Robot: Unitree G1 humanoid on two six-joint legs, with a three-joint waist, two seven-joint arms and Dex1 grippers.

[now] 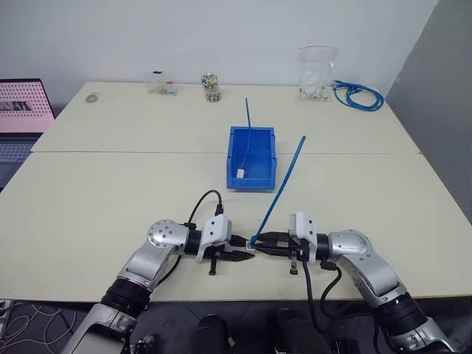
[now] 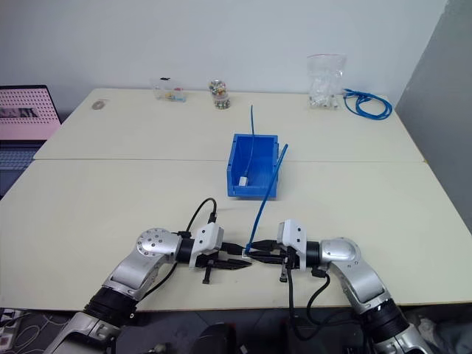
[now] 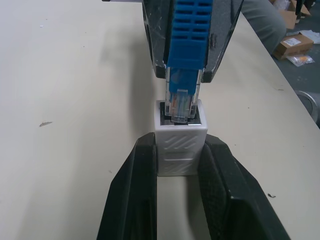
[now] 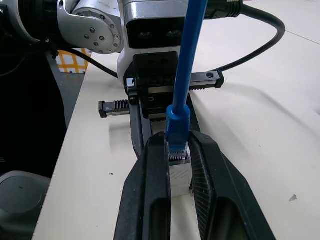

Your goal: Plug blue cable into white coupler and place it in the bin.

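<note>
Left gripper [image 3: 177, 165]: clamped on white coupler [image 3: 180, 142], near table's [image 1: 110, 192] front edge.
Right gripper [image 4: 179, 150]: clamped on blue cable [image 1: 284, 184] at its plug boot, tip to tip with left.
Plug: seated in coupler socket mouth; depth unclear.
Cable run: rises toward 1 o'clock, free end in air beside bin.
Bin [image 1: 251, 157]: 12 o'clock of grippers, bare tabletop between.
Bin contents: second blue cable [image 1: 249, 133], small white piece.
Far edge: coiled cable bundle [image 1: 359, 94], bag [image 1: 317, 72], 1 o'clock.

A pale tabletop [image 1: 110, 199] carries the bin [image 1: 251, 157] at its centre; a clear bag [image 1: 317, 74], coiled blue cable bundle [image 1: 361, 94] and small jar [image 1: 212, 87] line its far edge.
</note>
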